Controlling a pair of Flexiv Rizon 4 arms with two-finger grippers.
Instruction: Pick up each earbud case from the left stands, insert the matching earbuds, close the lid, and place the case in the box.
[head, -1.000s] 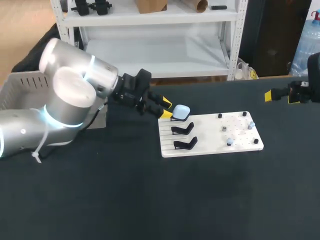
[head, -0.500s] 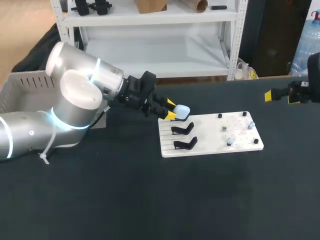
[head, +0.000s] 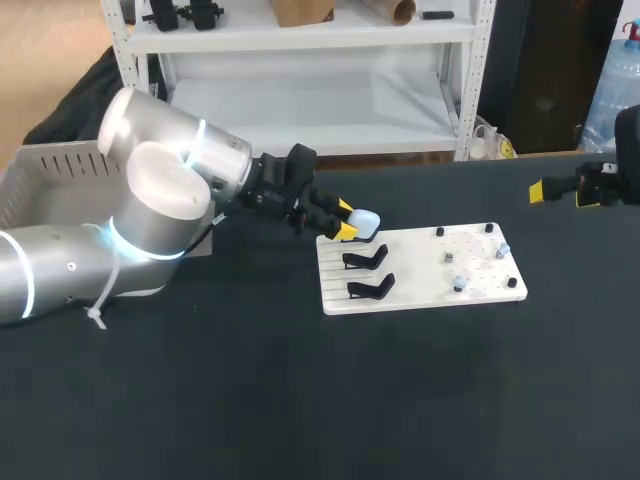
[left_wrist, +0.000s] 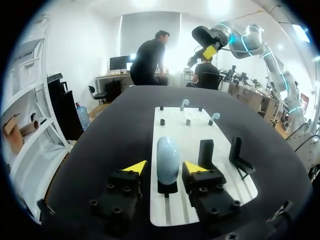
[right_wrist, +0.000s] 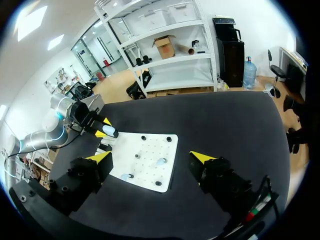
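Note:
A pale blue earbud case (head: 366, 221) stands upright on the farthest of the black stands, at the left end of the white board (head: 420, 292). My left gripper (head: 348, 221) straddles it. In the left wrist view the case (left_wrist: 168, 159) sits between the yellow fingertips (left_wrist: 136, 166), and the gripper (left_wrist: 165, 167) is closed on it. The two nearer stands (head: 366, 258) (head: 371, 288) are empty. Small earbuds (head: 460, 284) (head: 502, 250) sit on pegs on the board's right half. My right gripper (right_wrist: 151, 157) hangs open and empty over the table's far right (head: 560, 190).
A grey box (head: 50, 175) sits at the table's left edge, behind my left arm. Dark pegs (head: 440, 232) dot the board's far side. In the left wrist view the empty stands (left_wrist: 206, 152) (left_wrist: 239, 157) are beside the right finger.
My left arm moved slightly right, its fingers already around the case on the far stand, and the fingers narrowed. The right arm stayed still.

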